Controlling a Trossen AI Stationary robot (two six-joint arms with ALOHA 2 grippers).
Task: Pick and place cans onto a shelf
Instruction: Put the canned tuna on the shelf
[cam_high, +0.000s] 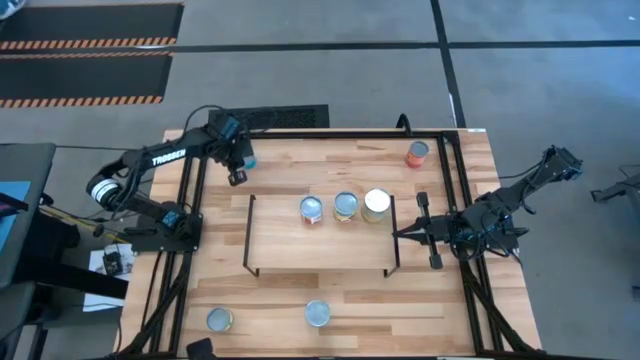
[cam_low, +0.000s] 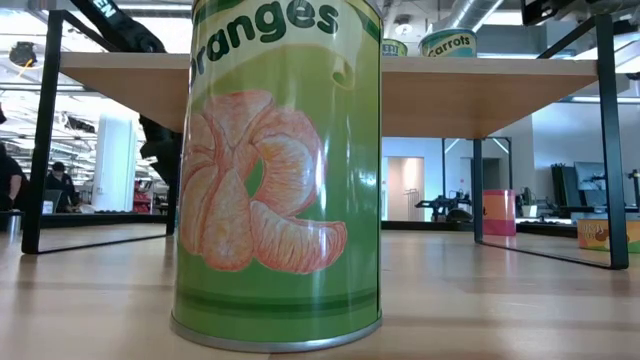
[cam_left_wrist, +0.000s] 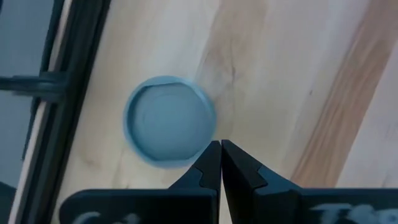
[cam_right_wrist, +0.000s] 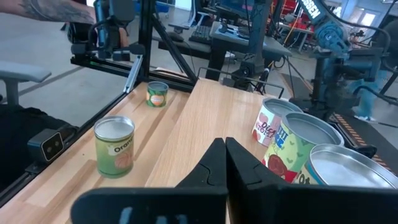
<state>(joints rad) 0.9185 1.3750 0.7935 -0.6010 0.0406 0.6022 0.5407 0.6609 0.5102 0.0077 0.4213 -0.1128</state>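
Observation:
My left gripper (cam_high: 237, 178) is shut and points steeply down at the table's far left, beside a blue-topped can (cam_left_wrist: 169, 121) that stands on the tabletop. The arm mostly hides this can (cam_high: 251, 160) in the high view. The shelf (cam_high: 290, 245) stands mid-table on black wire legs. Three cans (cam_high: 345, 206) stand in a row along its far edge. My right gripper (cam_high: 402, 232) is shut and level, just off the shelf's right end, touching nothing. A red can (cam_high: 417, 153) stands far right, and two cans (cam_high: 317, 313) (cam_high: 219, 320) near the front edge.
The green oranges can (cam_low: 275, 170) fills the low view, close to the camera. The table's black frame rails (cam_high: 190, 200) run along its left and right sides. Bare wood lies between the shelf and the front cans. A person's arm (cam_right_wrist: 43, 12) shows beyond the table.

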